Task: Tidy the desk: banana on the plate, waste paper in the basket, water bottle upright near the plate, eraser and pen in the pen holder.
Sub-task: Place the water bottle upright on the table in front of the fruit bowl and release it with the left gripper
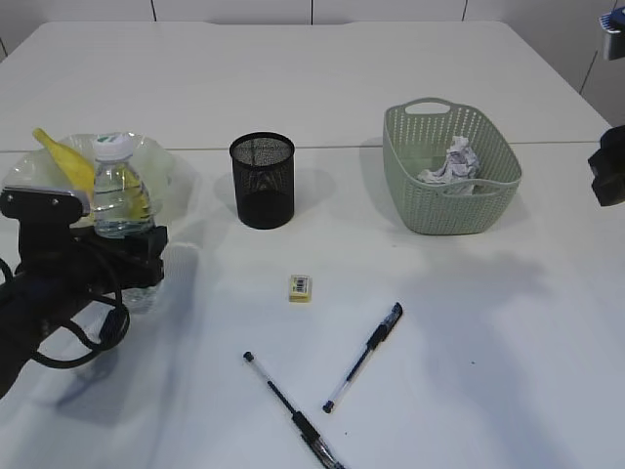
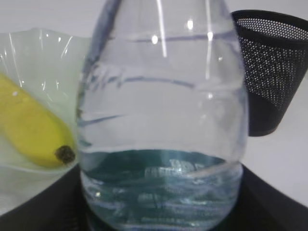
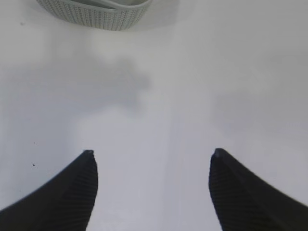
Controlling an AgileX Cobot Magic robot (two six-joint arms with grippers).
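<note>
- Left gripper point(image 1: 137, 256) fingers clamp the upright bottle point(image 1: 122, 200) beside the plate point(image 1: 156, 156) — banana point(image 1: 66, 161) on it
- Right gripper point(image 3: 151, 161) fingers spread apart over bare surface point(image 3: 192, 96); paper point(image 1: 451, 161) seemingly in the basket point(image 1: 493, 205)

At the left of the frame, the banana point(image 1: 61, 156) lies on the plate point(image 1: 156, 156). The water bottle point(image 1: 121, 200) stands upright just in front of the plate. The pen holder point(image 1: 262, 180) stands upper centre. The basket point(image 1: 451, 168) sits upper right, waste paper point(image 1: 451, 162) inside it. The eraser point(image 1: 301, 287) lies in front of the holder. Two pens point(image 1: 363, 358) point(image 1: 291, 409) lie lower centre, apart.
</note>
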